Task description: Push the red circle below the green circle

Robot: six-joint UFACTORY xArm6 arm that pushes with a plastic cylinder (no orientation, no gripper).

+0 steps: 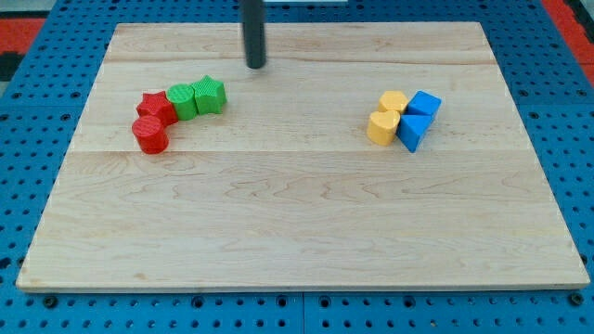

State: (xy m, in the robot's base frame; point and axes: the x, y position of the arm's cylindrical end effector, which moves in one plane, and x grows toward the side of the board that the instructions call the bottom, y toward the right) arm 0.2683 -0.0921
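Rod-ended and jawless, the end effector has nothing to release or clench; my tip [255, 65] stands bare on the desk [297, 223] near the view's top, grasping and touching nothing, just above and to the right of the left-hand cluster. In that cluster the red circle [149, 135] sits lowest and furthest left, touching the red star [157, 108] above it; the green circle [183, 100] lies to the right of the star, and the green star [210, 95] presses against its right side. Well apart on the view's right are two yellow blocks [384, 118] and two blue blocks [419, 120], whose shapes I cannot make out surely; they play no part. As I judge it, the red circle already lies lower than the green circle but to its left, so the step calls for a short push toward the view's right. To do it well, my tip should travel round the cluster's left side without brushing the red star, settle just left of the red circle at its mid-height, and push straight right, slowly, stopping once it sits directly beneath the green circle. An off-centre contact would likely send it curling up into the red star.
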